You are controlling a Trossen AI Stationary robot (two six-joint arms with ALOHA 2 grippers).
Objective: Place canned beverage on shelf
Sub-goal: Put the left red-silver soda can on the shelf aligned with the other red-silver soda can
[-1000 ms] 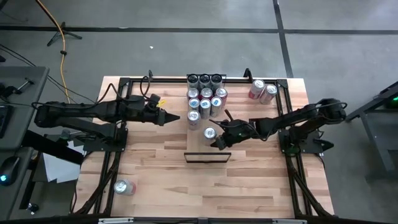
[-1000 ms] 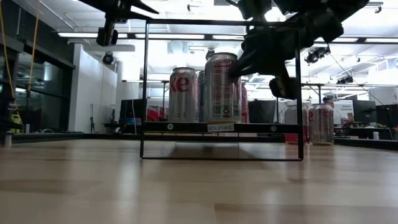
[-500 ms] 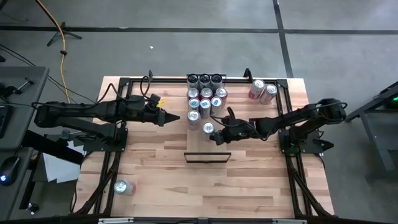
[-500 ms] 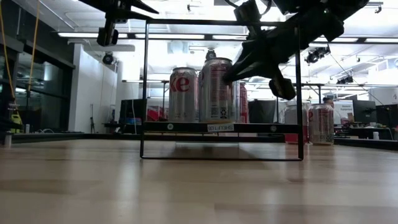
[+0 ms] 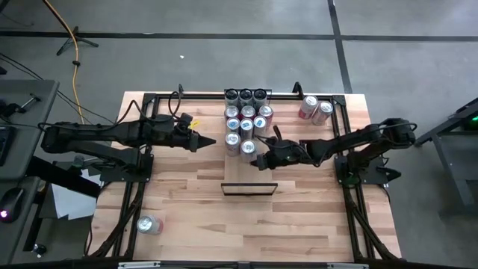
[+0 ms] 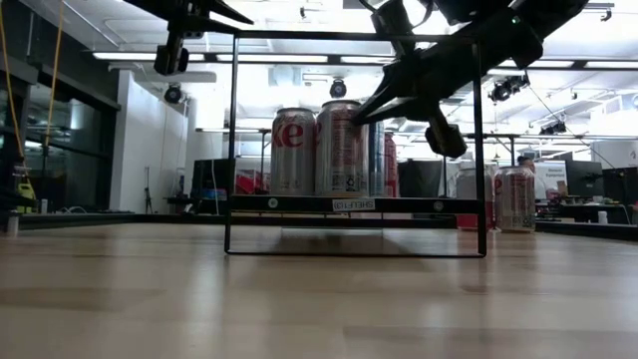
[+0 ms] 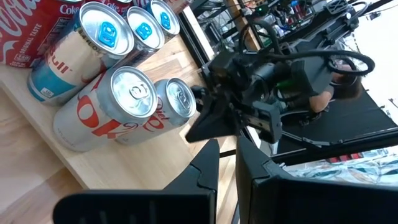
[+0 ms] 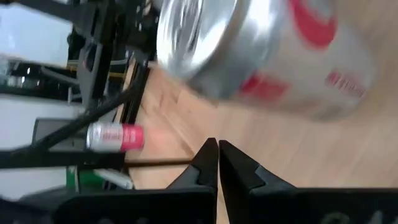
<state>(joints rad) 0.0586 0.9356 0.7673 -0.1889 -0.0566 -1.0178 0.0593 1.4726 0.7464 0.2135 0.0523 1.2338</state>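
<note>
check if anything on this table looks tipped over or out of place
One silver-and-red beverage can stands upright near the front-left corner of the butcher-block tabletop, far from the upright cans grouped on the pale wooden shelf. Two more red cans stand upright at the back right.

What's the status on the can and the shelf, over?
Right gripper shut, empty, against the front can, pushing it. Can upright on the shelf beside the others. Left gripper shut, waiting left of the shelf. Nothing in the way.
</note>
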